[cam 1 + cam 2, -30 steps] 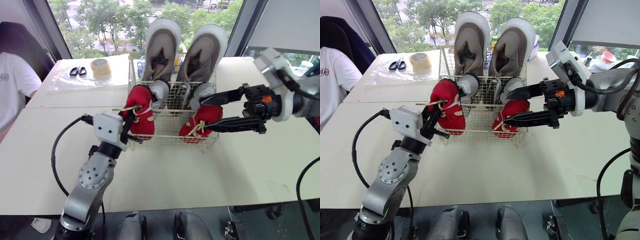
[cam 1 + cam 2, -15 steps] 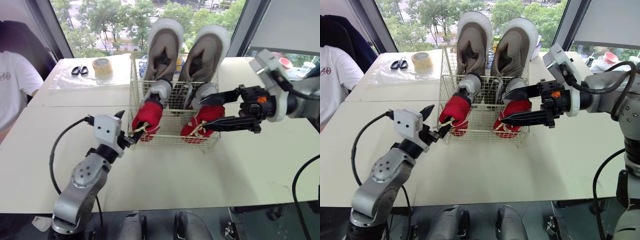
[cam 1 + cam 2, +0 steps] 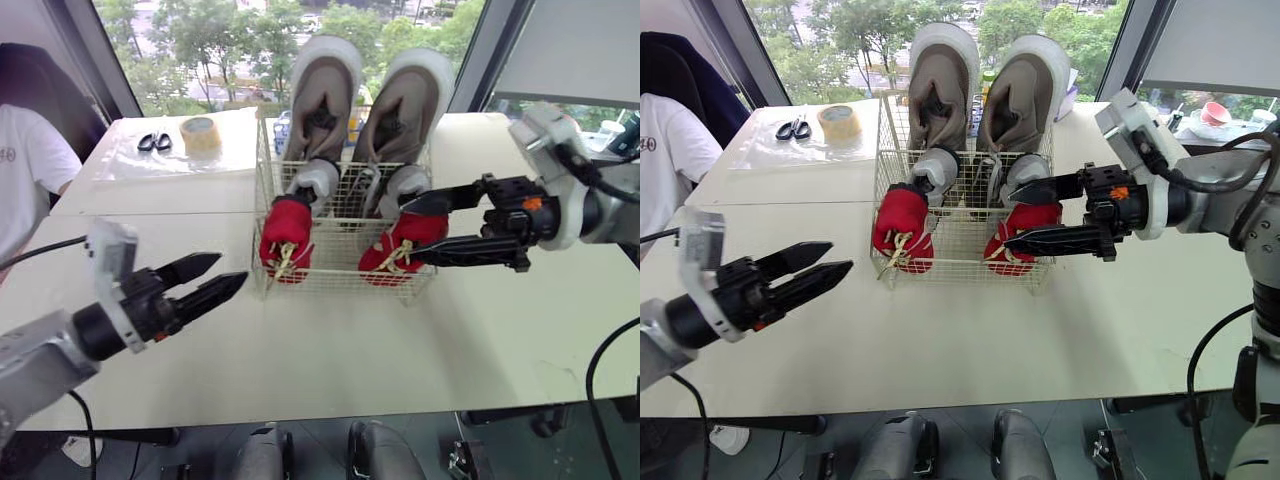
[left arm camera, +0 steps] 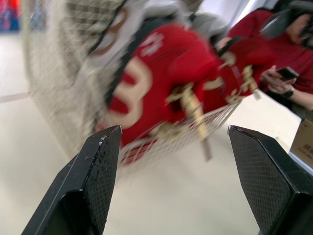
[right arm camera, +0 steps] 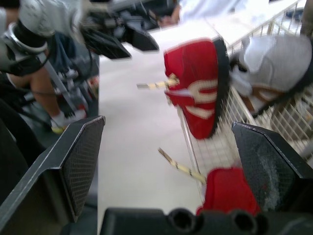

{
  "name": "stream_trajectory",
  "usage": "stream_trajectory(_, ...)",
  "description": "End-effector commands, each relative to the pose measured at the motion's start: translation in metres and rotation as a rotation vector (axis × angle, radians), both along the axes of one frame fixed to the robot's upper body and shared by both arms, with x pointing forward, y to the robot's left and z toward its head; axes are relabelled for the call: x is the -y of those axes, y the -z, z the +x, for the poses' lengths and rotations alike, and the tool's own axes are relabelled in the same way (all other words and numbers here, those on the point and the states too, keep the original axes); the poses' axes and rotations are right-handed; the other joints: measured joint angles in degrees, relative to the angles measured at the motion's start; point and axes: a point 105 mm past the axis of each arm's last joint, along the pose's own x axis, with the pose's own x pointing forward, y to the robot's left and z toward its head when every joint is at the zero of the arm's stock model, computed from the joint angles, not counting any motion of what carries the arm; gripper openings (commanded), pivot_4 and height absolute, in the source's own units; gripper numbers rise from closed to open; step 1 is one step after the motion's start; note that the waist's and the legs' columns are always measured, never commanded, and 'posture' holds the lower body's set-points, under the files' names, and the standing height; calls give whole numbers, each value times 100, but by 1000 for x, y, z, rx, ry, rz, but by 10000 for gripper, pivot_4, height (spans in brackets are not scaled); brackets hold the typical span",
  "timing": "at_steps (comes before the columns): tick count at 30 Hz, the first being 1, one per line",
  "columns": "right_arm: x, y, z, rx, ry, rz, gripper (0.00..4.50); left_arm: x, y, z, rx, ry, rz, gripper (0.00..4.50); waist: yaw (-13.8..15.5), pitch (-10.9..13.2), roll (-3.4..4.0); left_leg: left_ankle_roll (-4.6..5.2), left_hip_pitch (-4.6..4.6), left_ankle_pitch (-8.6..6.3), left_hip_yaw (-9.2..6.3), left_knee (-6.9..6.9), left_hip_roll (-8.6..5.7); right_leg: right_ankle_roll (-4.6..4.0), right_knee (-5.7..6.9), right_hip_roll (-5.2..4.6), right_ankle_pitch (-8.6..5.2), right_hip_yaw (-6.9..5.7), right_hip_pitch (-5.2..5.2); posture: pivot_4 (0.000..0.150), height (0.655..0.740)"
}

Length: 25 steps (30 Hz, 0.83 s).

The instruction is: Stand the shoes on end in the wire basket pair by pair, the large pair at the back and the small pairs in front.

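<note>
Left red shoe (image 3: 285, 238) now sits down in the front-left corner of the wire basket (image 3: 336, 262), laces poking through the mesh. A second ago the left gripper (image 3: 232, 268) had it pinched up at the rim. That gripper has let go and backed well away over the table (image 3: 330, 350), fingers spread, nothing in them.

Right red shoe (image 3: 392, 250) is front-right. The right gripper (image 3: 408, 235) is parted above and below it, and I can't tell if it's touching. Grey pair (image 3: 316, 180) is behind, big beige pair (image 3: 325, 95) at the back, so I'd call the packing basically done.

Hard to see: the greys are mostly hidden behind the reds, and the mesh muddles every shoe's lower end.
</note>
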Motion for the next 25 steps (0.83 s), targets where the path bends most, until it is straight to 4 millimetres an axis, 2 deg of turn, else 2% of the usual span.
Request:
stream_trajectory(1, 2, -39, -26, 5, -101, 185, 45000, -22, 6, -4, -56, -35, 11, 35409, -46, 1, 0, 0, -4, 0, 0, -2, 0, 0, 0, 0, 0, 0, -4, 1500, 7400)
stream_trajectory(3, -3, -30, -41, -74, -163, 196, 45000, -24, 15, -8, -96, -18, 29, 35409, -59, 0, -3, 0, -7, 0, -1, -6, 0, 1, -1, -1, 0, 0, -7, 1500, 7400)
stream_trajectory(7, -16, 22, -67, -259, -189, 139, 45000, -17, 34, -15, -155, 28, 69, 35409, -43, -8, -16, -2, -6, -3, -11, -15, 1, 1, -9, -6, -1, -8, 0, 1500, 7400)
stream_trajectory(9, -17, 42, -67, -306, -126, 133, 45000, -14, 41, -17, -169, 34, 66, 35409, -52, -5, -10, -2, -12, -3, -8, -15, -1, 0, -13, -12, -1, -4, -4, 1500, 7400)
stream_trajectory(13, -6, 100, -64, -387, 62, -24, 45000, 2, 61, -28, -222, 84, 69, 35409, -54, -8, -10, -2, -3, -3, 1, -12, 0, -1, -15, -11, -1, 0, 0, 1500, 7400)
stream_trajectory(15, -1, 118, -66, -421, 99, -55, 45000, 10, 67, -31, -237, 93, 47, 35409, -57, -8, -9, -2, -4, -4, 1, -13, 0, 0, -18, -10, -2, 1, -1, 1500, 7400)
stream_trajectory(20, -4, 130, -72, -429, 94, -30, 45000, 21, 73, -33, -248, 104, 0, 35409, -57, -8, -9, -2, -4, -3, -1, -12, 1, 16, -17, -5, -12, 1, -4, 1500, 7400)
stream_trajectory(25, -11, 139, -75, -439, 72, -17, 45000, 22, 86, -31, -253, 88, 18, 35409, -54, -8, -9, -2, -5, -3, -2, -13, 2, 16, -17, -4, -13, 0, -4, 1500, 7400)
